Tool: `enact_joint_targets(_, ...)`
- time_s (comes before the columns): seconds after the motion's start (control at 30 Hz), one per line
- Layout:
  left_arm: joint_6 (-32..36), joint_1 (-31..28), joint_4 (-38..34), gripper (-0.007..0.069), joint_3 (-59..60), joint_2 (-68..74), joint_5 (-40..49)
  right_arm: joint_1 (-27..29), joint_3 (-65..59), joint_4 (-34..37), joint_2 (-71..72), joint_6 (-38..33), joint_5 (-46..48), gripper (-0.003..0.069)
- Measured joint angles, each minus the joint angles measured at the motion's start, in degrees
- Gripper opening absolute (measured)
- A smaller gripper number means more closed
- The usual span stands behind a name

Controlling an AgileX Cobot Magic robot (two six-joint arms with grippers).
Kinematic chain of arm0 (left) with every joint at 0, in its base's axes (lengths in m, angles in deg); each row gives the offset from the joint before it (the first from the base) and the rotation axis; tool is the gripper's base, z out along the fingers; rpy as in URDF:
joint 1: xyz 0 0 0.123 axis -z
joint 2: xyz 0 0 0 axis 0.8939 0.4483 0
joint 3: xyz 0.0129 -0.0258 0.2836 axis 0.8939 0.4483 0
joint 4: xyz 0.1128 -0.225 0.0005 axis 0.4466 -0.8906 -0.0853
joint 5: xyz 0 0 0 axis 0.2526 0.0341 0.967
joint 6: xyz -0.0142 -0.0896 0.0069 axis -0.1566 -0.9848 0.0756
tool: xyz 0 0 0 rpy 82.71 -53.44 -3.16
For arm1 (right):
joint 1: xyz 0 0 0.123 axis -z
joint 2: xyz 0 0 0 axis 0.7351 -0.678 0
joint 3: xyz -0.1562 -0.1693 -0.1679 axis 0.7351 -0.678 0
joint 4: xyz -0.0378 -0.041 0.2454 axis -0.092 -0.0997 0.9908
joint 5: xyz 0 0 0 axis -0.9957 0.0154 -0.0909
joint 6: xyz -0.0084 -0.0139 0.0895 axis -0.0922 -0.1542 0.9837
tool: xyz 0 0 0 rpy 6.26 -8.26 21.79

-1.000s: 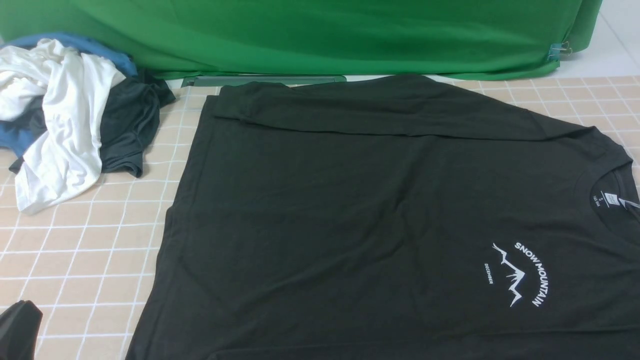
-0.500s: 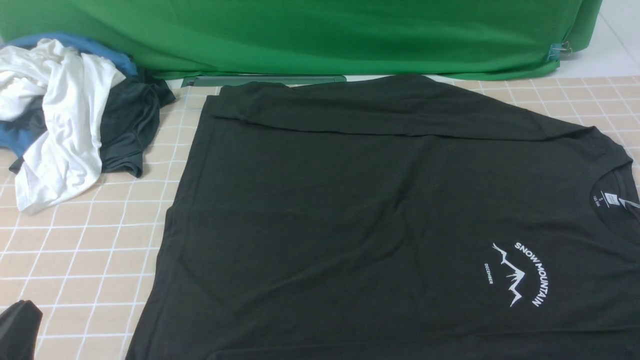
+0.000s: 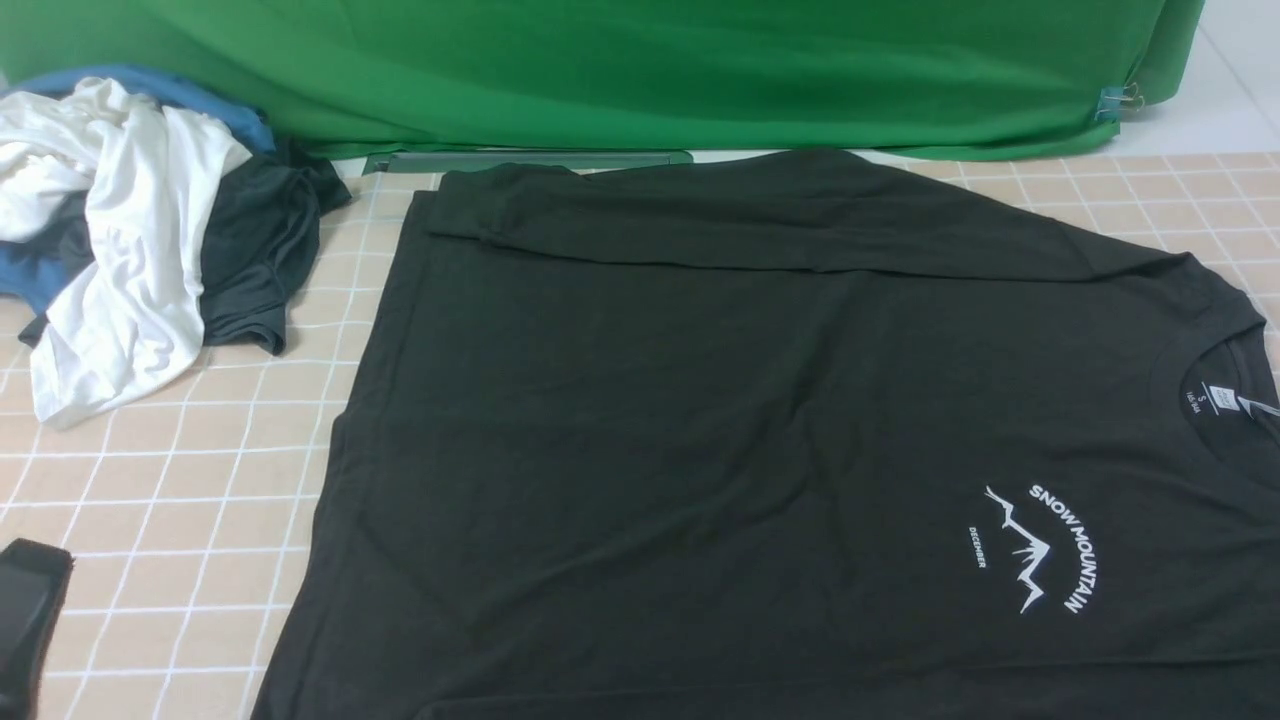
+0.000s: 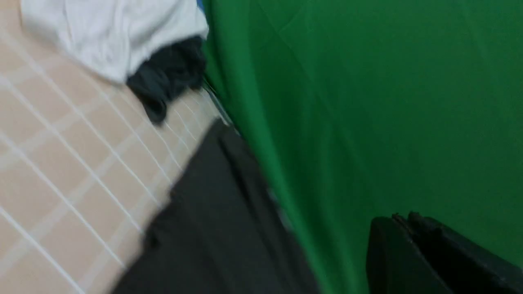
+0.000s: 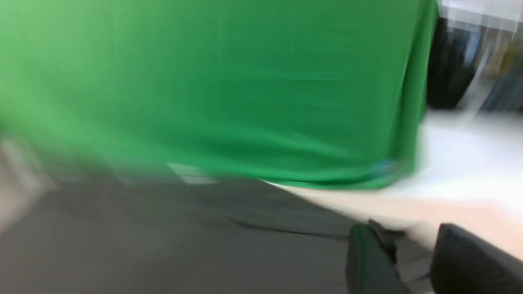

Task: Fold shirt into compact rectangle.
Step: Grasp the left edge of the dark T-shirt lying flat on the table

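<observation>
Black fabric: long-sleeved shirt (image 3: 600, 450), spread nearly flat across the middle and right, reaching the near edge of the front view; shallow creases in the body.
Far sleeve: laid along the shirt's far side, over the body.
Collar: at the right, with a white neck label (image 3: 1223, 398).
Chest print: white, mountain outline with "SNOW MOUNTAIN" and "DECEMBER", near right.
Garment pile: far left, apart from the shirt; white piece (image 3: 150, 230) over dark (image 3: 260, 240) and blue (image 3: 230, 115) ones.
Backdrop: green cloth (image 3: 640, 75) beyond the tabletop (image 3: 150, 500), blue clip (image 3: 1110, 104) at its far right.
Tabletop: beige, white grid lines.
Left gripper (image 4: 402, 216): closed, fingertips together, empty; part of it at the near left.
Right gripper (image 5: 404, 224): partly open, a gap between its fingertips, gripping nothing; outside the front view.
</observation>
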Motion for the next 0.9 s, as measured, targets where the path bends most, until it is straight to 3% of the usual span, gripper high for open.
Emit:
enact_joint_targets(0.07,-3.9,0.0,-3.3,0.0017,0.0,0.0,-0.1,0.0,0.0,3.6,0.0,12.8,-0.5,0.0248)
enact_joint_targets(0.1,-4.1,0.0,-3.3,0.0017,0.0,0.0,-0.1,0.0,0.0,3.8,0.0,12.8,-0.5,0.0248)
enact_joint_targets(0.17,-5.4,0.0,-1.6,0.0017,0.0,0.0,-0.4,0.0,0.0,5.5,0.0,22.0,-0.6,0.0248)
enact_joint_targets(0.37,-6.6,0.0,1.0,0.0017,0.0,0.0,-1.8,0.0,0.0,6.1,0.0,26.2,-1.7,0.0236)
enact_joint_targets(0.47,-9.1,0.0,1.0,0.0017,0.0,0.0,-6.4,0.0,0.0,5.9,0.0,26.0,-6.8,0.0137)
enact_joint_targets(0.57,-9.0,0.0,2.5,0.0017,-3.5,-0.1,-7.1,0.0,1.5,5.9,-0.4,21.4,-11.5,0.0048)
enact_joint_targets(0.7,-6.7,0.0,11.6,0.0017,-18.2,5.9,4.3,0.0,12.0,5.9,-6.7,7.2,-8.2,0.0031)
enact_joint_targets(0.73,-6.5,0.0,12.3,0.0017,-19.1,7.2,6.5,0.0,12.7,5.9,-7.2,6.4,-7.0,0.0031)
enact_joint_targets(0.77,-2.8,0.0,14.2,0.0017,-25.8,12.5,16.5,0.0,18.8,5.9,-11.8,0.1,-1.7,0.0031)
enact_joint_targets(0.9,11.6,0.0,12.9,0.0017,-38.1,29.7,41.5,0.0,32.5,5.9,-24.1,-10.7,19.3,0.0031)
